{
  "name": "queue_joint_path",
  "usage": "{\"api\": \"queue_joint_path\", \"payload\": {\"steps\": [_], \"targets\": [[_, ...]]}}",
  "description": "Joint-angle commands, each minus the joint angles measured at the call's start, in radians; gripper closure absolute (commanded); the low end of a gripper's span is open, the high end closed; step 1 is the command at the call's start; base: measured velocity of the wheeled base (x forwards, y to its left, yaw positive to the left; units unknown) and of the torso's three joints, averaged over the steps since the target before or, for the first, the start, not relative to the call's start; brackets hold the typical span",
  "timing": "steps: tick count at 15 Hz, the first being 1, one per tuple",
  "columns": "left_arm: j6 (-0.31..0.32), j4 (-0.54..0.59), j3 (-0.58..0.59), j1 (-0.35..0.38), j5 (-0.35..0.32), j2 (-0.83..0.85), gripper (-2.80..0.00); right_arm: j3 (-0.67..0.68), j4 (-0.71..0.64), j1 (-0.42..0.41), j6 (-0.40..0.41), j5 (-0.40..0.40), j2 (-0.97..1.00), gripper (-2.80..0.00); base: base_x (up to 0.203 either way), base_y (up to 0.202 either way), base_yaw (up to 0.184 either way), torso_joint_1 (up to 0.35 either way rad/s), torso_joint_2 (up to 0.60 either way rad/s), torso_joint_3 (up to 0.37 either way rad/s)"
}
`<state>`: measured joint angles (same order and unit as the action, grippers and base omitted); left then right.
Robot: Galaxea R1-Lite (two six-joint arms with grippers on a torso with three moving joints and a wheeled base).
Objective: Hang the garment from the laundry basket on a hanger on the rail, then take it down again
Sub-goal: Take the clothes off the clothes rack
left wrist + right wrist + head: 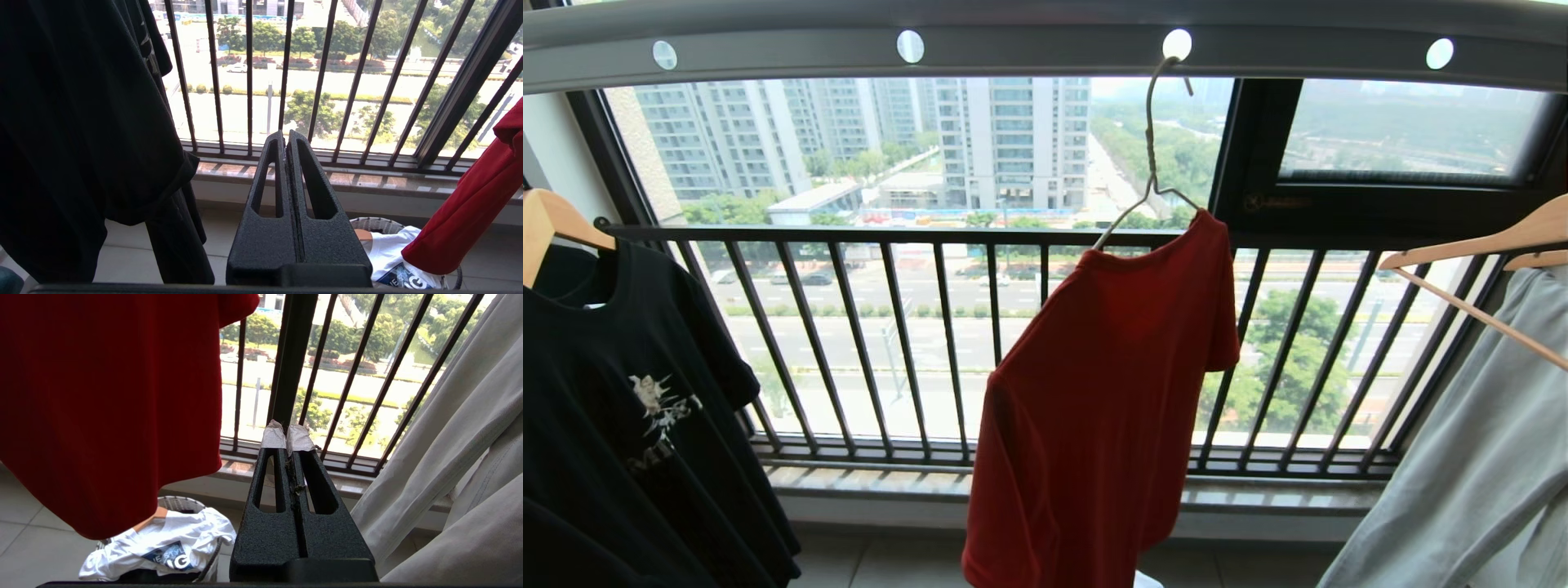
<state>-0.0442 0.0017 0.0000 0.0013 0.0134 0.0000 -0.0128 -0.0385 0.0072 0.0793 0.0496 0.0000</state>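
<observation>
Balcony railing (947, 343) behind garment (1094, 408) hanging from rail (1045, 41).

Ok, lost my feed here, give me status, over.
Left gripper and right gripper shut, empty, low. Red T-shirt on wire hanger, hooked in rail. Black T-shirt left, grey garment right, both clear.

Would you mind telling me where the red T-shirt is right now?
In the head view the red T-shirt hangs centre on a wire hanger hooked into the grey rail, between the black T-shirt and a pale grey garment.
</observation>
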Motion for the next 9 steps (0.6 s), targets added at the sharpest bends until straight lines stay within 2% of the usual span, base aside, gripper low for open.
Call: {"api": "queue_joint_path", "payload": {"steps": [1, 5, 9], "targets": [[0.000, 0.000, 0.000, 0.000, 0.000, 0.000, 0.00, 0.000, 0.001, 0.000, -0.021, -0.004, 0.002, 0.00, 0.000, 0.000, 0.000, 0.000, 0.00, 0.000], [0.000, 0.000, 0.000, 0.000, 0.000, 0.000, 0.00, -0.060, -0.005, -0.001, -0.018, -0.005, 0.006, 0.00, 0.000, 0.000, 0.000, 0.000, 0.00, 0.000], [0.000, 0.000, 0.000, 0.000, 0.000, 0.000, 0.00, -0.303, -0.117, 0.000, -0.016, 0.042, 0.131, 0.00, 0.000, 0.000, 0.000, 0.000, 0.00, 0.000]]}}
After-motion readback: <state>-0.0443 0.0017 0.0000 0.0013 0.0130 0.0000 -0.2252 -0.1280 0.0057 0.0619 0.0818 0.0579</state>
